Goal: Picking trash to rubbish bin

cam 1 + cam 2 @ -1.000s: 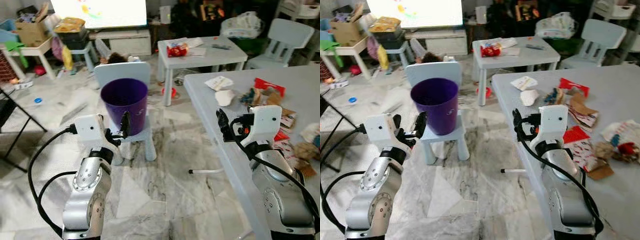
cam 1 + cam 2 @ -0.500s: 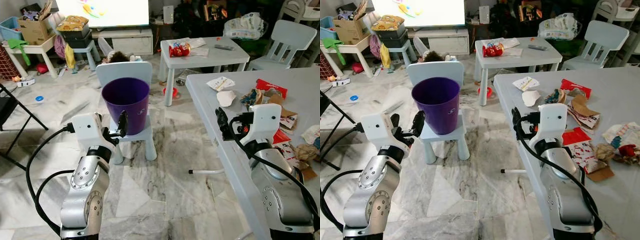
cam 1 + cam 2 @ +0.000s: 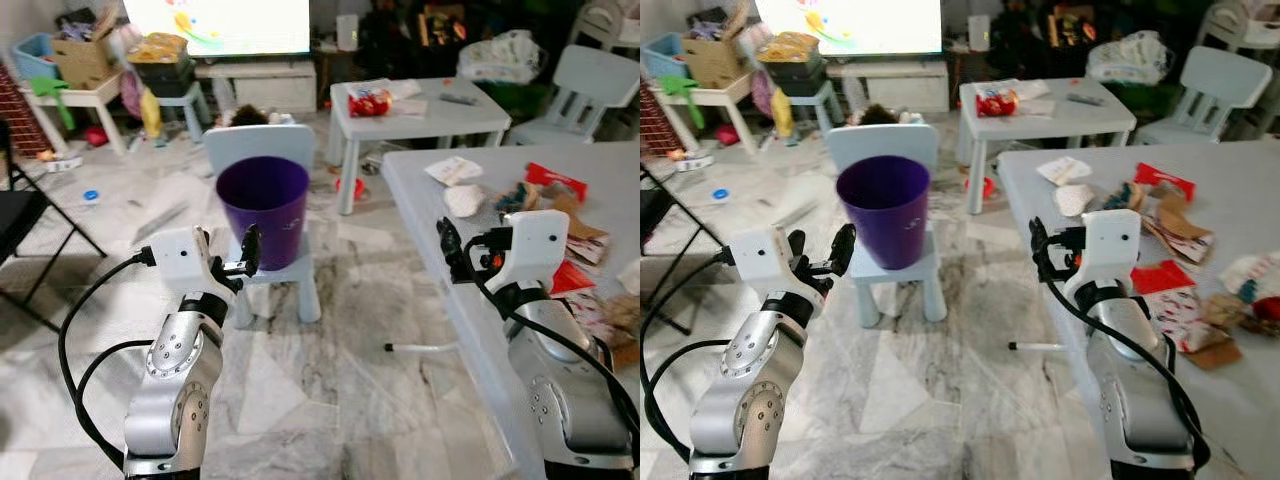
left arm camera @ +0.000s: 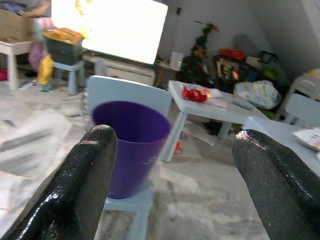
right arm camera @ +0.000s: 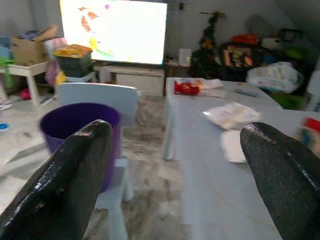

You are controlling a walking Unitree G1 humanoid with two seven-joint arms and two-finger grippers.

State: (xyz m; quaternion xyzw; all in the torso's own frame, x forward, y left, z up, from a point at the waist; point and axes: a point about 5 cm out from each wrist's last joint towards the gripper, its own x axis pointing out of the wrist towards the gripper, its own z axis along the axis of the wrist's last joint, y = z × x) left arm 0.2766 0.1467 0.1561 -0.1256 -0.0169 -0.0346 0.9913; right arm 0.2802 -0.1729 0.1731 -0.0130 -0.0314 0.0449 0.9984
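Note:
A purple bin [image 3: 262,205] stands on a small pale blue chair [image 3: 243,147] on the marble floor. My left gripper [image 3: 820,255] is open and empty, held just left of the chair, with the bin [image 4: 131,140] a short way beyond its fingers. My right gripper [image 3: 447,255] is open and empty at the left edge of the grey table [image 3: 1240,170]. Trash lies on that table: a white crumpled paper [image 3: 1062,170], a red wrapper [image 3: 1162,180], brown paper [image 3: 1175,215] and another red wrapper [image 3: 1162,277].
A small white table [image 3: 420,112] with a red snack packet [image 3: 372,100] stands behind, and a white chair [image 3: 590,75] at back right. A lit screen [image 3: 220,20], boxes and clutter line the back. A black folding frame [image 3: 25,220] is at left. A thin leg of the grey table stands on the floor.
The whole picture has shifted a little, so the camera has moved. Both grippers hold the same open pose, and nothing has been taken hold of.

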